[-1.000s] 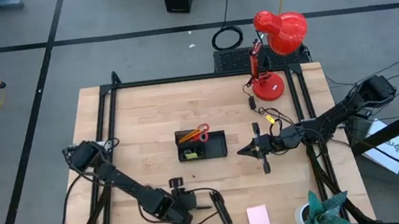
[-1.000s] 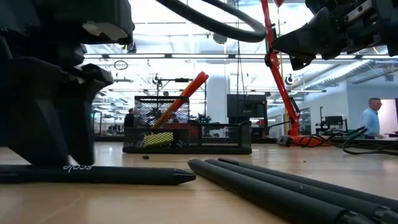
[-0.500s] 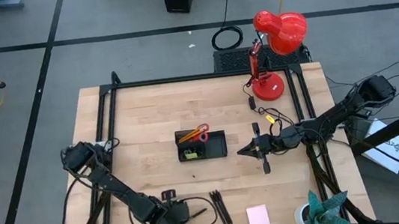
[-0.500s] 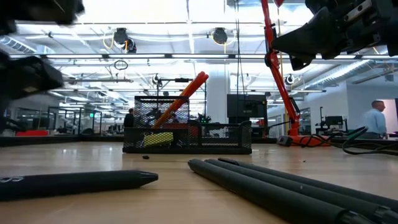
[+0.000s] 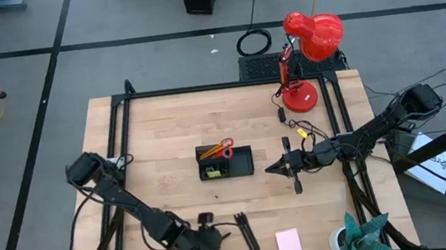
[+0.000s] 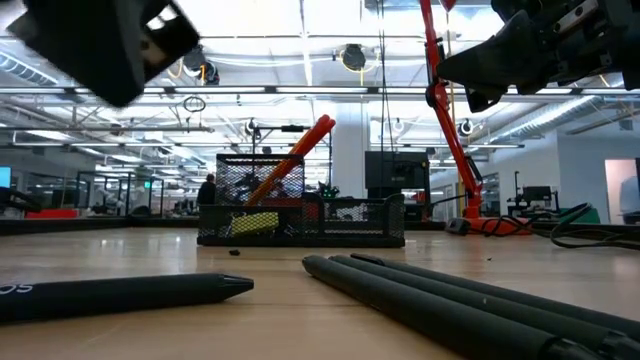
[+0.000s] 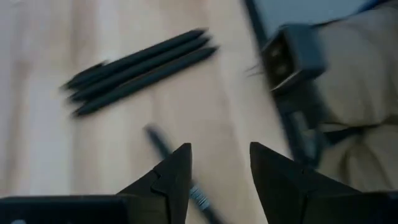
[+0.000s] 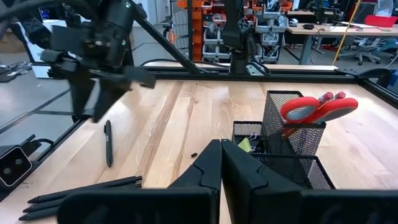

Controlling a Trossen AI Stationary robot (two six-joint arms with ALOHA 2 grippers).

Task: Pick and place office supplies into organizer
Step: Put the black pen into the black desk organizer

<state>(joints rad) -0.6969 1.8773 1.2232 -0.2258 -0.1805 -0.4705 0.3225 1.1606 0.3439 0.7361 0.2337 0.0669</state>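
My left gripper (image 5: 212,239) hangs open above the table's near edge with nothing between its fingers (image 7: 217,171). Below it a lone black pen (image 8: 108,143) lies flat on the wood, also seen in the low view (image 6: 120,293). Three more black pens (image 5: 244,232) lie side by side to its right. A pink sticky-note pad (image 5: 288,241) lies near the front edge. The black mesh organizer (image 5: 226,162) at the table's middle holds red-handled scissors (image 8: 317,107), orange pencils (image 6: 290,160) and a yellow block (image 6: 252,223). My right gripper (image 5: 268,169) hovers shut, level, right of the organizer.
A red desk lamp (image 5: 309,48) stands at the far right corner, its cable trailing on the table. Black frame rails (image 5: 122,128) run along the table's left, far and right sides. Bare wood lies between the organizer and the pens.
My left gripper has risen from the lone pen and tipped toward level, its fingers as wide apart as before. The pen slid a little toward the table's left edge early on and then lay still on the wood.
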